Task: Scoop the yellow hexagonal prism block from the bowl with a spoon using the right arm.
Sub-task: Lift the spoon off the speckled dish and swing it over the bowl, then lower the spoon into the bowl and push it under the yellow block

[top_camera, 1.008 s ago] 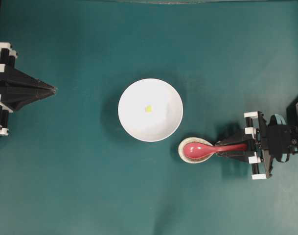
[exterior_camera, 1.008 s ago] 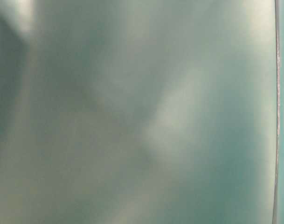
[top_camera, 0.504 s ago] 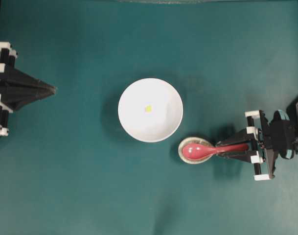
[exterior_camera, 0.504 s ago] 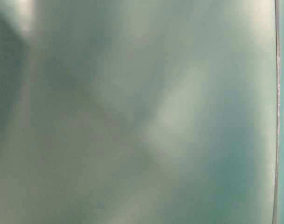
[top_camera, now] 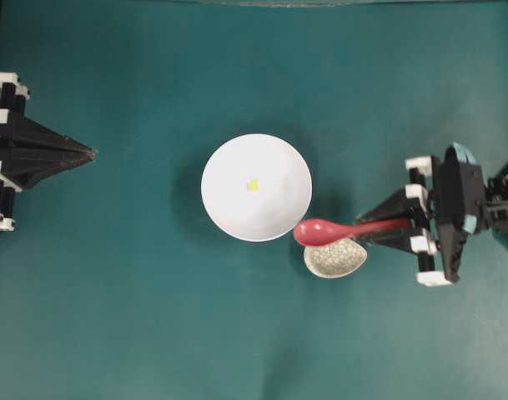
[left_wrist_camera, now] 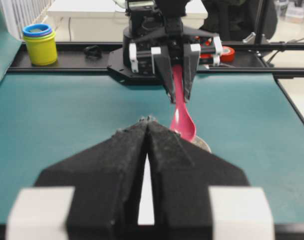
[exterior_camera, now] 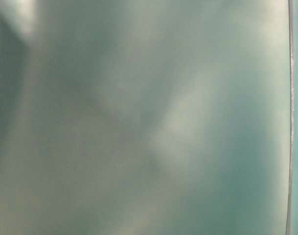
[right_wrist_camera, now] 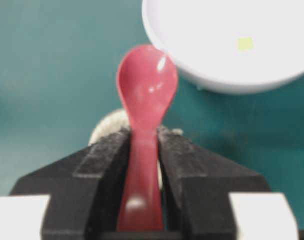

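- Overhead we see the speckled spoon rest (top_camera: 334, 257); the right wrist view nearly hides it.
- Right gripper (right_wrist_camera: 143, 150) jaws clamp the spoon (right_wrist_camera: 144, 105) handle; left gripper (left_wrist_camera: 148, 121) jaws are closed, empty.

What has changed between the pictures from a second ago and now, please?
The right gripper, shut on the spoon, has lifted it off the speckled spoon rest and moved its scoop toward the bowl. The yellow block, bowl, rest and left gripper stayed put.

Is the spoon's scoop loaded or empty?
Empty: the spoon shows a bare red scoop, and the yellow block lies in the bowl.
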Controlling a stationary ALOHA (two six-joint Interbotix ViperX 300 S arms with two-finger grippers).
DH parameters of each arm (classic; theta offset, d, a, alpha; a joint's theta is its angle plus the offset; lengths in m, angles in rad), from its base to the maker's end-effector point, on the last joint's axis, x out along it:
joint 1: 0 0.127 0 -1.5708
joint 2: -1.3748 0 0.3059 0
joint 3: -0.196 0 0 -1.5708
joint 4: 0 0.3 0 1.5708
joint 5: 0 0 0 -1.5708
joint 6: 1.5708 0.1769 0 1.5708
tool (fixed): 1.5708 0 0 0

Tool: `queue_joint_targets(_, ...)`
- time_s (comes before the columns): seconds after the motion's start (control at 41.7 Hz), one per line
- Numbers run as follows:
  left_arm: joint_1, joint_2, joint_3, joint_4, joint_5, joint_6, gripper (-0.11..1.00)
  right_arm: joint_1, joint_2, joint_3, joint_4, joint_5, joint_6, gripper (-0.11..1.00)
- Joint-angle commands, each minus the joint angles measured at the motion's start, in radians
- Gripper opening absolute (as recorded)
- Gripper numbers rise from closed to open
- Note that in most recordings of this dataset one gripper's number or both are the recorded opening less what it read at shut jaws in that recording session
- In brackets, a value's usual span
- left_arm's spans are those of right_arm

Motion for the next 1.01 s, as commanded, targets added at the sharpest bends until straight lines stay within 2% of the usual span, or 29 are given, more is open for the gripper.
queue_joint_targets(0.0,-0.002,0.006,-0.021,0.003,-0.006,0.0,0.0,-0.069,-0.046,-0.087,-0.003,0.173,-0.021,0.24)
queue_joint_targets(0.216,-0.002,0.006,-0.021,0.002,0.006,0.0,0.0,-0.221,-0.043,-0.236,-0.025,0.482,-0.049,0.24)
queue_joint_targets(0.408,-0.002,0.003,-0.021,0.003,0.02,0.0,0.0,-0.319,0.017,-0.341,-0.074,0.64,-0.051,0.24)
queue_joint_targets(0.648,-0.002,-0.002,-0.023,0.003,0.044,0.0,0.0,-0.364,0.15,-0.471,-0.13,0.779,-0.049,0.24)
queue_joint_targets(0.984,-0.002,-0.005,-0.023,0.003,0.044,0.002,0.0,-0.367,0.291,-0.634,-0.204,0.94,-0.037,0.24)
